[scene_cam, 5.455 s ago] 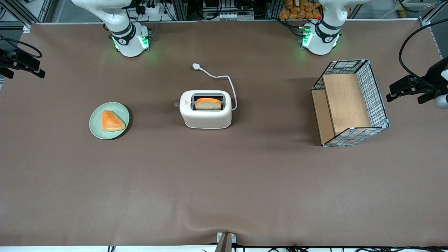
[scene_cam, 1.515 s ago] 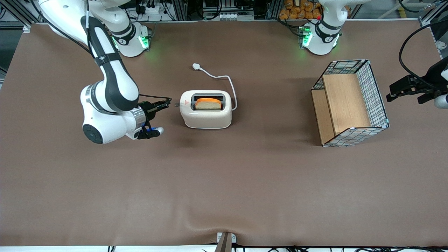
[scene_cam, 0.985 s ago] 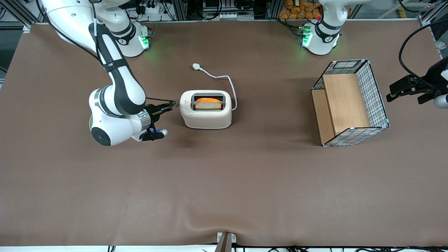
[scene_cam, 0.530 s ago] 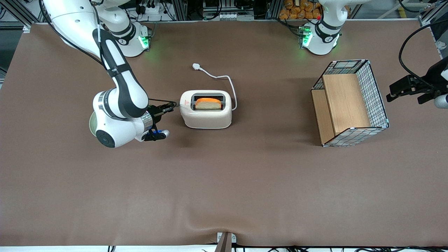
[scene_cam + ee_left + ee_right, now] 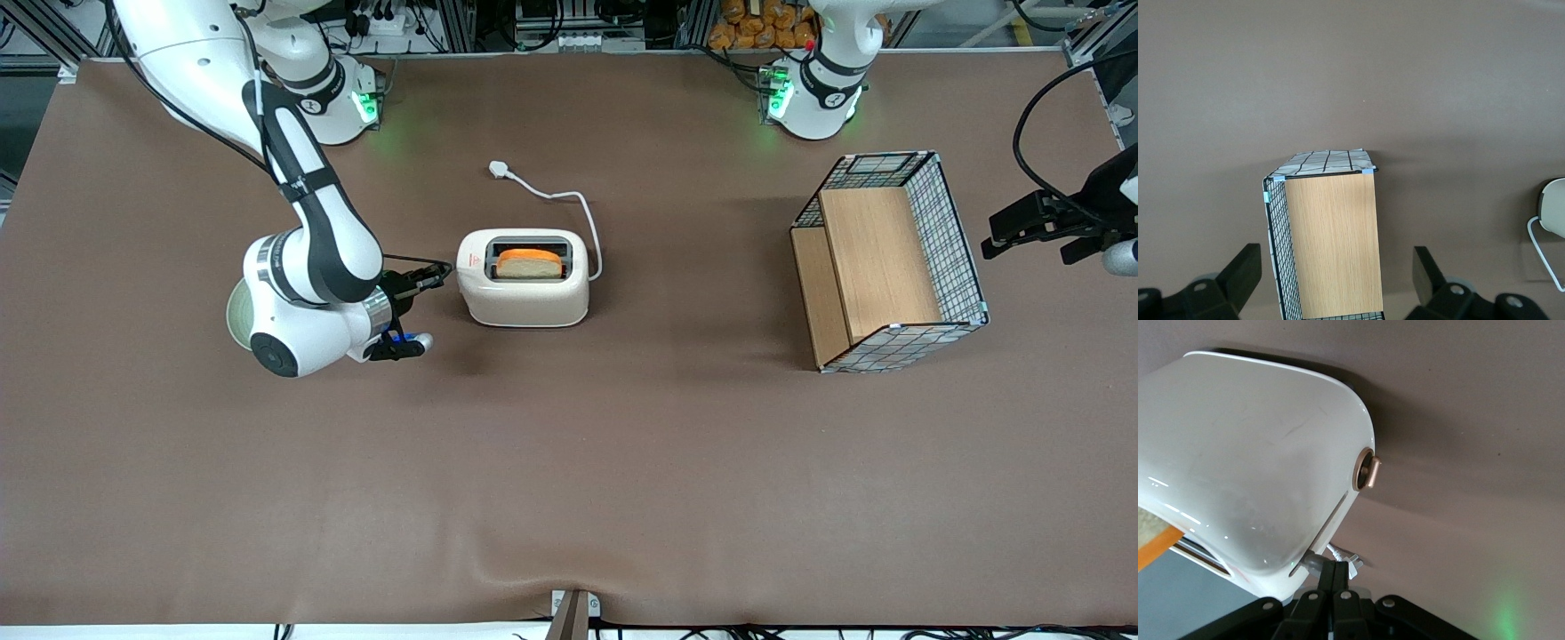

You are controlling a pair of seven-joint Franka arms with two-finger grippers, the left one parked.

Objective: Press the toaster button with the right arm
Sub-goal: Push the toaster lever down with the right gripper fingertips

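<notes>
The white toaster (image 5: 524, 289) stands mid-table with a slice of bread (image 5: 529, 263) in its top slot. My right arm (image 5: 307, 267) reaches toward its narrow end, low over the table. My gripper (image 5: 442, 277) is shut, and its black fingertips rest at that end. In the right wrist view the gripper (image 5: 1333, 565) has its two fingers pressed together, tips against the small grey toaster button (image 5: 1309, 561) at the end of the vertical slot. Nothing is held between the fingers. A round brown dial (image 5: 1367, 469) sits farther along the same end. The fingertips hide the button in the front view.
A green plate (image 5: 233, 313) shows partly under the arm's wrist. The toaster's white cord and plug (image 5: 500, 169) lie farther from the front camera than the toaster. A wire basket with wooden boards (image 5: 889, 262) (image 5: 1331, 240) stands toward the parked arm's end.
The right arm has come in over the plate and crept toward the toaster. Its shut fingertips have closed the gap to the narrow end. The toaster and bread have not moved.
</notes>
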